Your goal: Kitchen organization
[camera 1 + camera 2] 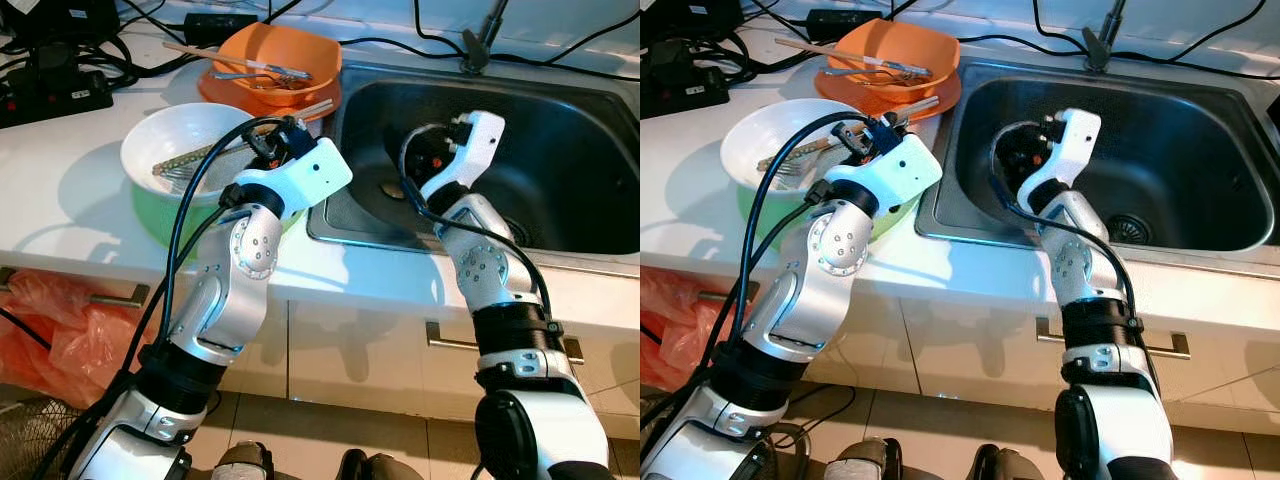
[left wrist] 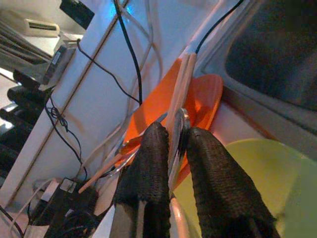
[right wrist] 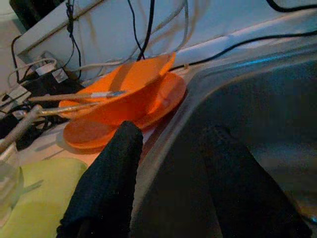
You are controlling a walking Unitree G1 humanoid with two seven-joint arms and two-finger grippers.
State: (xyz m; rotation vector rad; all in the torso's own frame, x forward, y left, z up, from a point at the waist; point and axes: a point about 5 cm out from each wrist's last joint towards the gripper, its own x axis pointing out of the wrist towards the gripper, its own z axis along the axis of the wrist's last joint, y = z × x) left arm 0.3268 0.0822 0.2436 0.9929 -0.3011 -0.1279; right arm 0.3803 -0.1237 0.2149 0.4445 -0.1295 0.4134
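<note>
Two grippers are seen at work around the steel sink (image 1: 560, 140), which is taken here as the landmark. The left gripper (image 2: 172, 144) is held just left of the sink's near-left corner, over the rim of the white bowl (image 1: 150, 150); its jaws are clamped on a thin metal utensil (image 2: 179, 130), gripped between the black fingertips (image 2: 153, 148). What kind of utensil it is cannot be told. The white bowl is seen nested in a green bowl (image 2: 257, 168) on the white table (image 1: 60, 190), left of the sink, with more cutlery (image 1: 185, 165) lying inside it. Behind it, at the sink's far-left corner, an orange bowl (image 1: 290, 55) is stacked on an orange plate (image 1: 855, 98), with a fork (image 1: 262, 72) and chopsticks (image 2: 181, 84) laid across it. The right gripper (image 3: 168, 173) is above the sink, by its left rim, with its jaws held apart and nothing between them. The drain (image 1: 1128, 228) is seen on the sink floor, right of that arm. Black cables (image 1: 60, 60) are strewn over the table far left of the sink.
</note>
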